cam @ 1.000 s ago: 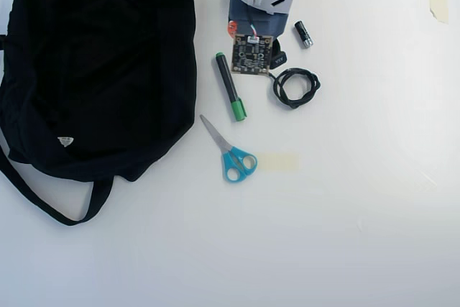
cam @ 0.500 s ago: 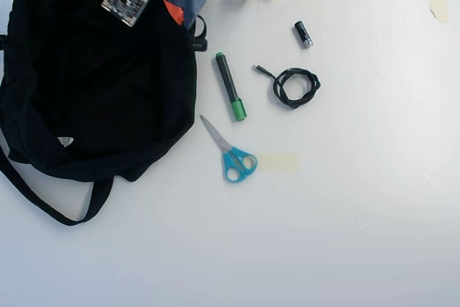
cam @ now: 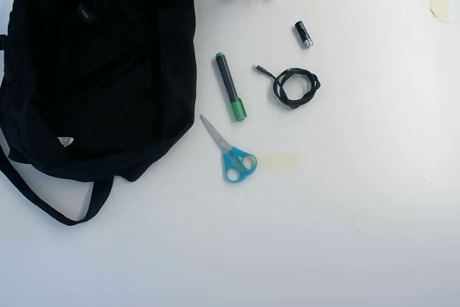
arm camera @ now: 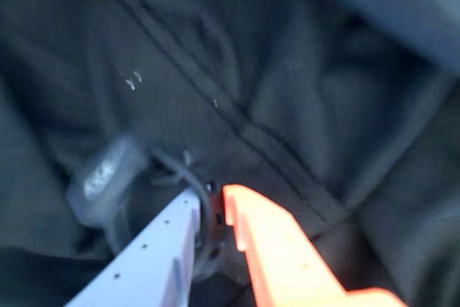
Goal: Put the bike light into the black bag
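Large soft black fabric bag (cam: 100,84), upper left of overhead view. Gripper (arm camera: 213,199), white/orange fingers, bottom centre of wrist view, pinching loop strap of small blocky bike light (arm camera: 108,177), blurred, lower left, over bag fabric. Advice: spread fingers only once well inside.

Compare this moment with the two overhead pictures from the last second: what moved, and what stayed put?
The arm swung from beside the coiled cable leftward across the overhead view and now reaches over the black bag. The bike light left the table with it; the wrist view shows its strap pinched in the gripper above bag fabric. The marker, scissors, cable and small cylinder stayed put.
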